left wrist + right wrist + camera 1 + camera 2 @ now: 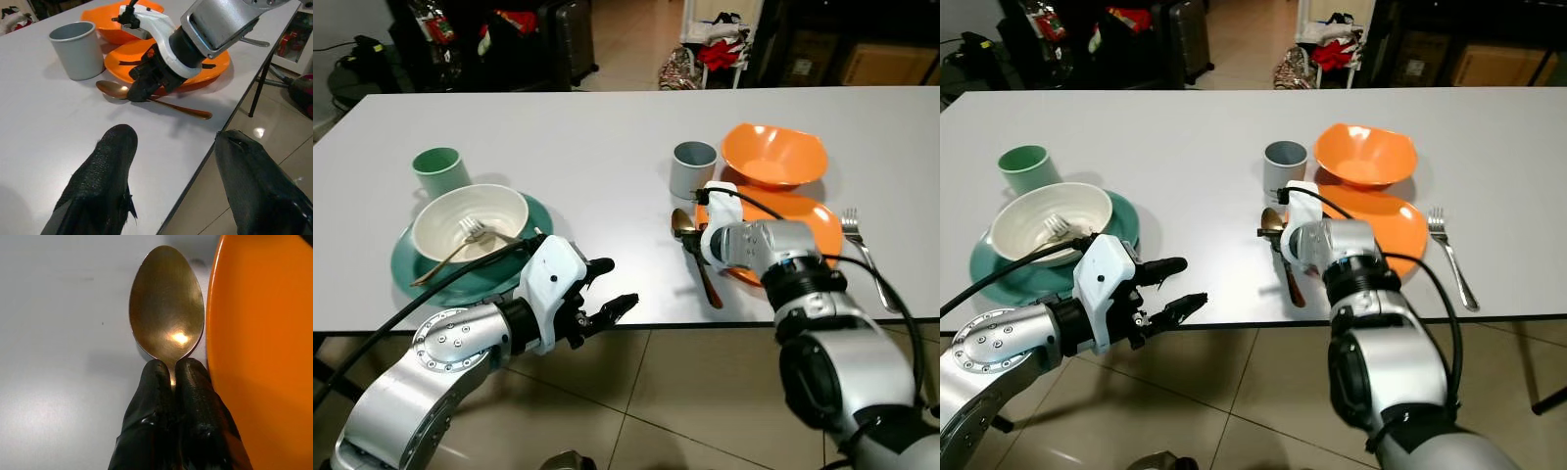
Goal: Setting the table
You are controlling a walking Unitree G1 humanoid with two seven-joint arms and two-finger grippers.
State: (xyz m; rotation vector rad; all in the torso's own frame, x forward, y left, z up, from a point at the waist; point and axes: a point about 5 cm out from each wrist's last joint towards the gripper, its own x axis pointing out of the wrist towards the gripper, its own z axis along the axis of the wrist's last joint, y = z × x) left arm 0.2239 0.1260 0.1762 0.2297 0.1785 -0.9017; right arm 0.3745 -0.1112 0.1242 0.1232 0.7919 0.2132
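- Right gripper (172, 377): fingers pinched on the neck of the gold spoon (683, 224), at the table's near side.
- Spoon lies flat, just beside the orange plate (813, 220) on its left; the handle runs back toward the near table edge (656, 322).
- Grey cup (692, 168) stands just beyond the spoon's bowl; orange bowl (773, 154) and silver fork (862, 245) flank the plate.
- Left gripper (607, 294): fingers spread, empty, off the near edge beside the green setting (470, 235).

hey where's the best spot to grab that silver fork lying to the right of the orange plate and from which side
Grip the silver fork by its handle, coming straight down from above. It lies flat on the table, tines away from the robot, beside the orange plate, so pincer fingers should straddle the narrow handle at mid-length.
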